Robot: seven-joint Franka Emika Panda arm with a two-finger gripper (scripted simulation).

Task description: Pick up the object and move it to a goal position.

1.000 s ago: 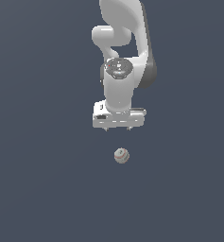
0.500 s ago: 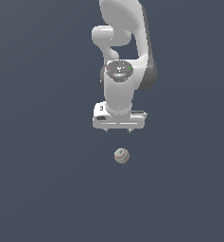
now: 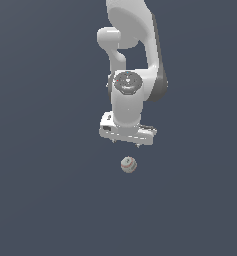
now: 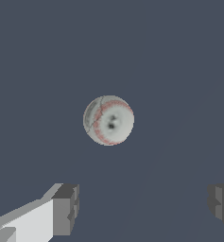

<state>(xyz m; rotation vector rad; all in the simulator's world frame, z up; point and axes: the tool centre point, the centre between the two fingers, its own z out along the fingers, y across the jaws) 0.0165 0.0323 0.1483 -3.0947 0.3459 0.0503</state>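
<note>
The object is a small off-white ball [image 3: 129, 164] with thin red seam lines, lying on the dark grey floor. It also shows in the wrist view [image 4: 108, 120], alone and untouched. My gripper [image 3: 126, 142] hangs from the white arm just above and behind the ball, apart from it. In the wrist view the gripper [image 4: 144, 208] is open and empty, its two grey fingertips [image 4: 66, 208] set wide apart, wider than the ball. The ball lies ahead of the gap between them.
The white arm [image 3: 132, 65] rises above the gripper toward the exterior view's top. The flat dark grey floor [image 3: 40, 200] spreads all round. No goal marker shows.
</note>
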